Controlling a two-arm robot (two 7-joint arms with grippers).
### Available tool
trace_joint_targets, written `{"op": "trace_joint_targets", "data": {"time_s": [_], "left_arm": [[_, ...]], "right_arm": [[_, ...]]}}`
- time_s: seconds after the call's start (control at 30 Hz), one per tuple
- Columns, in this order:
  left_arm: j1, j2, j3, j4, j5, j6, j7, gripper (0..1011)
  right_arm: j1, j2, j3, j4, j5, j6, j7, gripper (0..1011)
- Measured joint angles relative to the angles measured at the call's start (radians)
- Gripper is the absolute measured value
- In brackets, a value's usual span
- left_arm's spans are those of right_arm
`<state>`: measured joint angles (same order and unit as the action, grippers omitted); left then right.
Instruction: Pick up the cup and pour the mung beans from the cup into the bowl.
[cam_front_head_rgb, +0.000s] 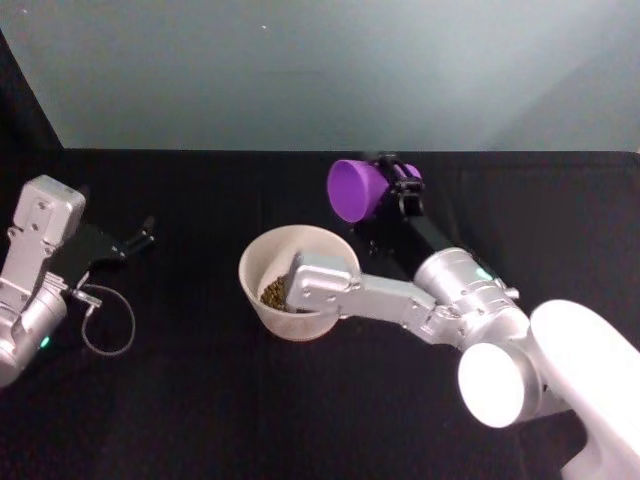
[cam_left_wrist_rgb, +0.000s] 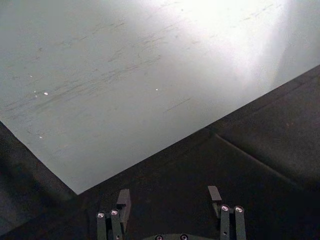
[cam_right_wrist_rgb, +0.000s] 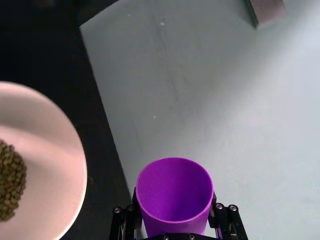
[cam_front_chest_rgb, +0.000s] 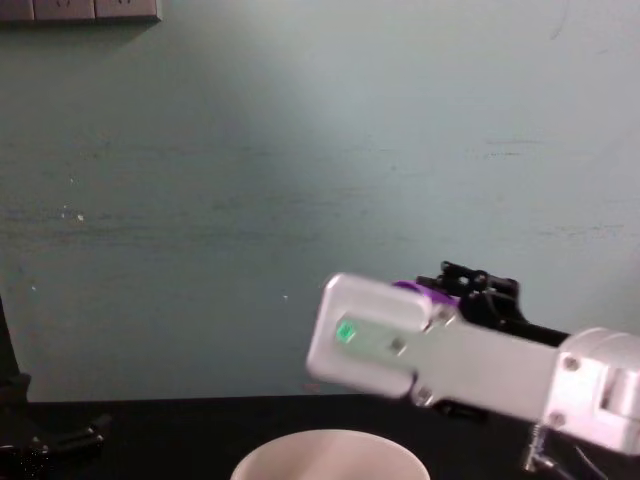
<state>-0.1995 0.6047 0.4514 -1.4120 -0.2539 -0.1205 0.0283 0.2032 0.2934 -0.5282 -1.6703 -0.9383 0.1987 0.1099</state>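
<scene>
The right gripper is closed on the cup, its fingers pressed against opposite sides of the purple wall near the base. The cup is held in the air, tipped on its side with its mouth turned toward the robot's left, above the far part of the black surface, just beyond the bowl. In the right wrist view the cup's inside looks empty. The bowl sits near the middle of the surface, partly covered by the right forearm, and holds a small heap of mung beans in its bottom. The left gripper rests near the left edge of the surface, its fingers spread apart and holding nothing.
</scene>
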Motion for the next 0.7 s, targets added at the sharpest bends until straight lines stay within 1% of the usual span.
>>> {"op": "trace_joint_targets", "data": {"time_s": [0.07, 0.1, 0.2, 0.23, 0.33, 0.37, 0.4, 0.43, 0.47, 0.5, 0.57, 0.6, 0.7], "left_arm": [[0.000, 0.000, 0.000, 0.000, 0.000, 0.000, 0.000, 1000], [0.000, 0.000, 0.000, 0.000, 0.000, 0.000, 0.000, 1000], [0.000, 0.000, 0.000, 0.000, 0.000, 0.000, 0.000, 1000], [0.000, 0.000, 0.000, 0.000, 0.000, 0.000, 0.000, 1000], [0.000, 0.000, 0.000, 0.000, 0.000, 0.000, 0.000, 1000], [0.000, 0.000, 0.000, 0.000, 0.000, 0.000, 0.000, 1000], [0.000, 0.000, 0.000, 0.000, 0.000, 0.000, 0.000, 1000], [0.000, 0.000, 0.000, 0.000, 0.000, 0.000, 0.000, 1000], [0.000, 0.000, 0.000, 0.000, 0.000, 0.000, 0.000, 1000], [0.000, 0.000, 0.000, 0.000, 0.000, 0.000, 0.000, 1000], [0.000, 0.000, 0.000, 0.000, 0.000, 0.000, 0.000, 1000], [0.000, 0.000, 0.000, 0.000, 0.000, 0.000, 0.000, 1000], [0.000, 0.000, 0.000, 0.000, 0.000, 0.000, 0.000, 1000]], "right_arm": [[-0.010, -0.011, 0.022, 0.003, 0.035, -0.009, -0.007, 722], [-0.021, -0.024, 0.045, 0.007, 0.075, -0.018, -0.011, 722], [-0.036, -0.042, 0.081, 0.015, 0.139, -0.037, -0.013, 722], [-0.045, -0.055, 0.104, 0.022, 0.181, -0.052, -0.015, 722], [-0.057, -0.070, 0.135, 0.032, 0.244, -0.072, -0.015, 722], [-0.063, -0.080, 0.152, 0.039, 0.280, -0.083, -0.013, 723], [-0.066, -0.086, 0.163, 0.043, 0.298, -0.088, -0.013, 723], [-0.071, -0.095, 0.179, 0.052, 0.336, -0.099, -0.011, 722], [-0.074, -0.100, 0.188, 0.057, 0.354, -0.104, -0.010, 723], [-0.078, -0.109, 0.204, 0.065, 0.389, -0.116, -0.008, 723], [-0.084, -0.117, 0.218, 0.073, 0.426, -0.129, -0.005, 722], [-0.088, -0.125, 0.232, 0.082, 0.461, -0.141, 0.000, 722], [-0.093, -0.134, 0.249, 0.095, 0.506, -0.155, 0.007, 722]]}}
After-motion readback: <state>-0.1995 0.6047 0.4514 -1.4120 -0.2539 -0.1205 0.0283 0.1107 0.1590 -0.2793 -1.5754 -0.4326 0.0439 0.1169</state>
